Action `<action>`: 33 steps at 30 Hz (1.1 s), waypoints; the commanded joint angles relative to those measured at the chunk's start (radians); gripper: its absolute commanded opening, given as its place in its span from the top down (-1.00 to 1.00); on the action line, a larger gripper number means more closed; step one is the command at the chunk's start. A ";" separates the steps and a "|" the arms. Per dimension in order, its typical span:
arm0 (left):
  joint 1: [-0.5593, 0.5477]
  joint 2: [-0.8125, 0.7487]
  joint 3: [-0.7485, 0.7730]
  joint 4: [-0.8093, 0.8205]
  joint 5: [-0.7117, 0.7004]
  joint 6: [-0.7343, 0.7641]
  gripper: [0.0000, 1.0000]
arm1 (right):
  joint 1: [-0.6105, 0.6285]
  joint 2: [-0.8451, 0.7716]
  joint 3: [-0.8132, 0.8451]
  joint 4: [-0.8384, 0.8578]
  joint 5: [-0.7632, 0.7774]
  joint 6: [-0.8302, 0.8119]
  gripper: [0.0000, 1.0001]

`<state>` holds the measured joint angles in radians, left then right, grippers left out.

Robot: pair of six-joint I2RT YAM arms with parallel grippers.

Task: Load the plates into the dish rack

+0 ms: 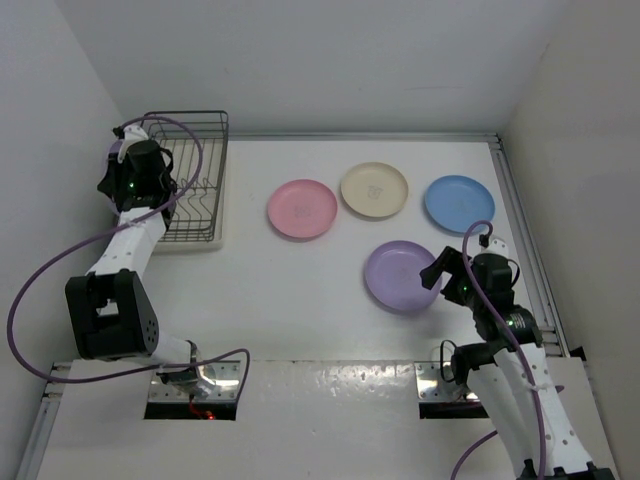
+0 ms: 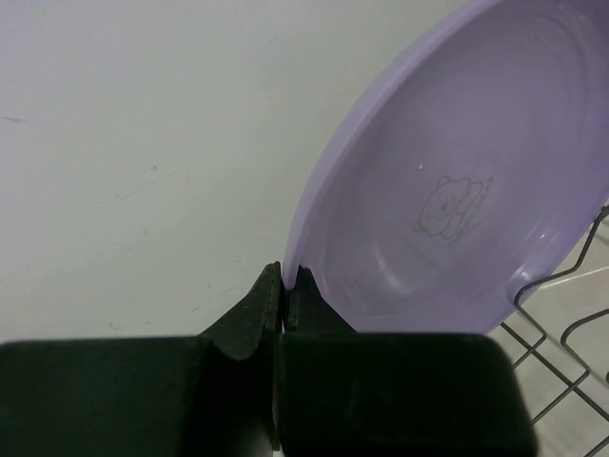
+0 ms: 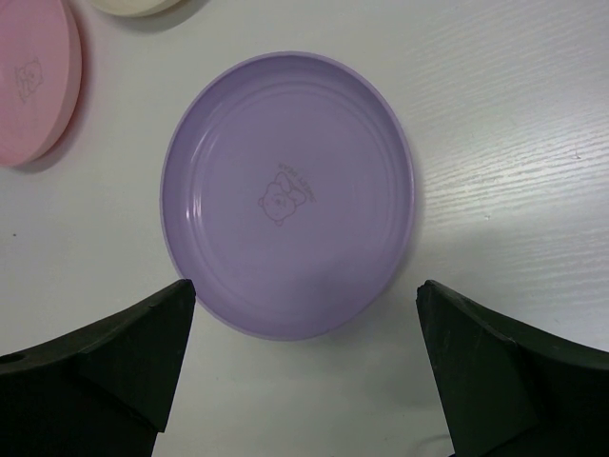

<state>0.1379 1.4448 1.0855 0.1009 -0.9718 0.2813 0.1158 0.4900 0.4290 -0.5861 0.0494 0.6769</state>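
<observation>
Left tool [image 2: 288,278] pinching tilted lilac plate [image 2: 457,190], right tool [image 3: 304,290] spread over flat bear-print plate [image 3: 285,133]

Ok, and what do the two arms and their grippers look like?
The left arm and right arm both have white links, chunky black joint housings and a small green indicator light. A looping purple cable runs along each. The left gripper and right gripper have matte black wedge-shaped fingers.

Robot lab test cell, white table [image 1: 300,300] boxed by plain white walls [image 1: 350,60]
</observation>
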 commanded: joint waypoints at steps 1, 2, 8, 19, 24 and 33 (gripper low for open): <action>-0.006 -0.001 -0.038 0.059 -0.002 -0.024 1.00 | 0.005 0.001 0.039 0.020 0.012 -0.010 -1.00; -0.017 -0.001 -0.038 0.059 -0.002 -0.024 1.00 | 0.005 0.004 0.039 0.020 0.010 -0.011 -1.00; -0.017 0.069 -0.004 -0.084 0.110 -0.137 0.98 | 0.005 0.064 0.051 0.017 0.006 0.006 -1.00; 0.062 0.057 0.177 -0.319 0.286 -0.209 -0.99 | -0.022 0.497 0.139 0.038 -0.008 0.021 -1.00; 0.029 0.019 0.299 -0.424 0.355 -0.191 -0.99 | -0.057 0.649 0.152 0.101 0.093 0.033 -0.82; -0.154 0.019 0.479 -0.915 1.090 -0.041 -0.99 | -0.107 0.861 0.166 0.186 -0.043 -0.016 0.90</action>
<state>0.0673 1.4860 1.5349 -0.5877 -0.2413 0.1764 0.0090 1.3281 0.5583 -0.4580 0.0734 0.6735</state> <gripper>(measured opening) 0.995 0.190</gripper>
